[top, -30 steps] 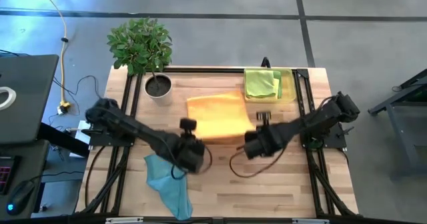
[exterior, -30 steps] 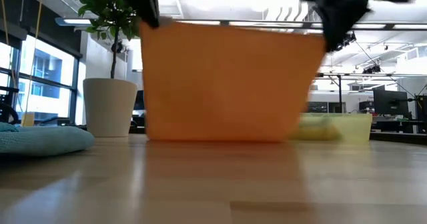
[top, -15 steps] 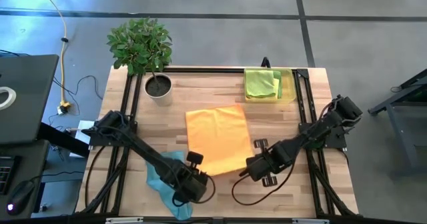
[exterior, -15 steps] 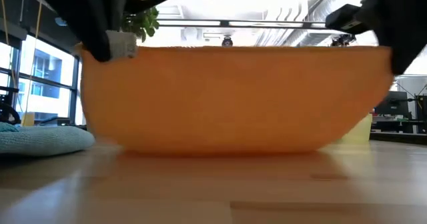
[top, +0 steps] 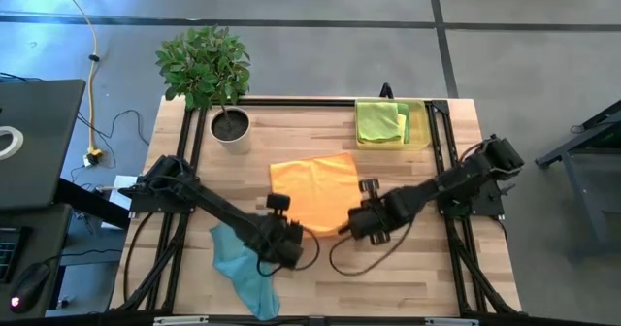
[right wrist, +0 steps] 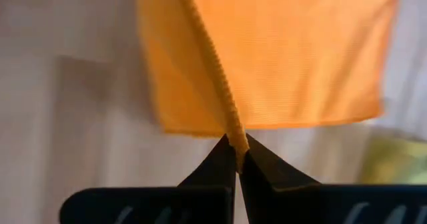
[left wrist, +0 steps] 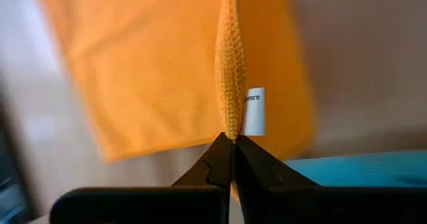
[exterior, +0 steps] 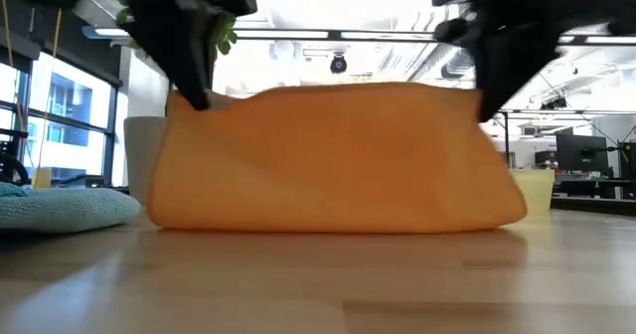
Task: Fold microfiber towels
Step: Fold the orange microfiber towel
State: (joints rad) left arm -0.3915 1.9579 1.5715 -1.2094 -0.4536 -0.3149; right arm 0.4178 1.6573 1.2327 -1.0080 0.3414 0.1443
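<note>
The wooden desk (top: 408, 268) carries everything, and the orange towel (top: 312, 188) near its middle serves as the landmark. This towel lies partly on the boards, its near edge lifted by both arms; in the low view it stands as a wide draped sheet (exterior: 333, 160) with its bottom fold resting on the desk.

The left gripper (top: 287, 239) is at the towel's near left corner. Its wrist view shows the fingers (left wrist: 217, 164) clenched on the towel's stitched hem, a white label hanging just beside the pinch. The right gripper (top: 361, 219) is at the towel's near right corner, and its wrist view shows its fingers (right wrist: 257, 167) likewise pinched tight on the hem of the orange cloth (right wrist: 280, 57).

The potted plant (top: 206, 74) stands on the desk's far left corner, beyond the orange towel and well apart from it. The light blue towel (top: 245, 268) lies crumpled on the near left of the desk, just beside the left gripper and nearer the desk edge than the orange towel; the low view shows it as a low heap (exterior: 60, 210). The translucent yellow tray (top: 427, 124) sits at the far right corner, beyond the orange towel's right side, and holds a folded lime green towel (top: 378, 122).
</note>
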